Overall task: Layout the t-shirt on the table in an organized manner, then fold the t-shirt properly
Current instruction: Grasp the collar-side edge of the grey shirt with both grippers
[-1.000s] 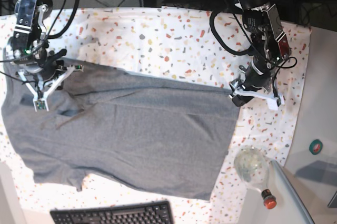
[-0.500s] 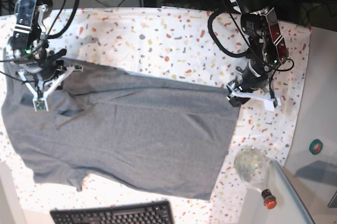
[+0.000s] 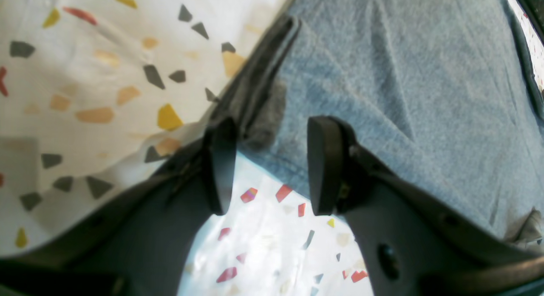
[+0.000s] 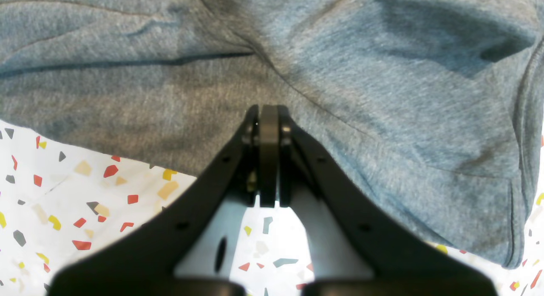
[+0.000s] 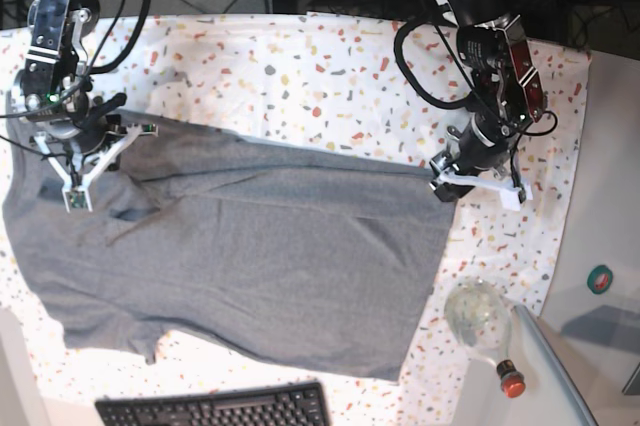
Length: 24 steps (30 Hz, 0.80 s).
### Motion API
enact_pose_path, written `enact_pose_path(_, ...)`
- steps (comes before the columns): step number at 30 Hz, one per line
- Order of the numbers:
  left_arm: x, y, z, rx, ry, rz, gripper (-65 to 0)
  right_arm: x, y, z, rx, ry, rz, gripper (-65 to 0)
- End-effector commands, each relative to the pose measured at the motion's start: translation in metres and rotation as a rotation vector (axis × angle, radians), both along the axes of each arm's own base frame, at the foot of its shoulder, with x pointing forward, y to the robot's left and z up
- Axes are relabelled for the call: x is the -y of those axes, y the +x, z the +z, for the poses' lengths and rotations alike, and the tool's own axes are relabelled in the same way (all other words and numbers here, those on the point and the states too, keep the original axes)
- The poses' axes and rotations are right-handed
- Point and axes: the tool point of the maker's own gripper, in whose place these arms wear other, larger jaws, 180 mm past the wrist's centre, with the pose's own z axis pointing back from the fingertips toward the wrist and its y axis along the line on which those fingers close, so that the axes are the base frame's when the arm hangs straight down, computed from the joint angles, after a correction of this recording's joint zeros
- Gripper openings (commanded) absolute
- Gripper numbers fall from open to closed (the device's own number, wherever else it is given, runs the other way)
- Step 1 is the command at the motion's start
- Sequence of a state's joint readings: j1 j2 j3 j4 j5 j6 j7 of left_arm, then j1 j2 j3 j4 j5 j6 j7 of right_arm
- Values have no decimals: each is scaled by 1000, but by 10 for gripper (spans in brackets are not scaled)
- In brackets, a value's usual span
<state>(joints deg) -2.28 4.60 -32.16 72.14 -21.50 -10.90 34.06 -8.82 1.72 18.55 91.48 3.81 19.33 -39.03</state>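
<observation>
Left end effector (image 5: 478, 189) edged up — keyboard (image 5: 215, 408), bottle (image 5: 484, 326) beside t-shirt (image 5: 250, 246).

one t-shirt (image 5: 240, 256) | one table (image 5: 330, 76) | two grippers | one keyboard (image 5: 215, 408) | one bottle (image 5: 482, 324) | one tape roll (image 5: 600, 279)

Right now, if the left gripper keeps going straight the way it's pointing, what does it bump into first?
Most likely the t-shirt. The left gripper has open jaws aimed at the shirt's corner hem, lying on the table. How far above the cloth it hovers is unclear.
</observation>
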Motion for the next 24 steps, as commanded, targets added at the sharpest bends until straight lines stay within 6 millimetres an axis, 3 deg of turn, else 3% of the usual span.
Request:
enact_pose_path(1, -2, 15, 15, 59, 3, 2, -390, 4, 8, 10, 41, -7, 1, -650)
enact_pose_path(24, 3, 18, 7, 39, -23, 1, -390, 4, 8, 9, 40, -7, -1, -650)
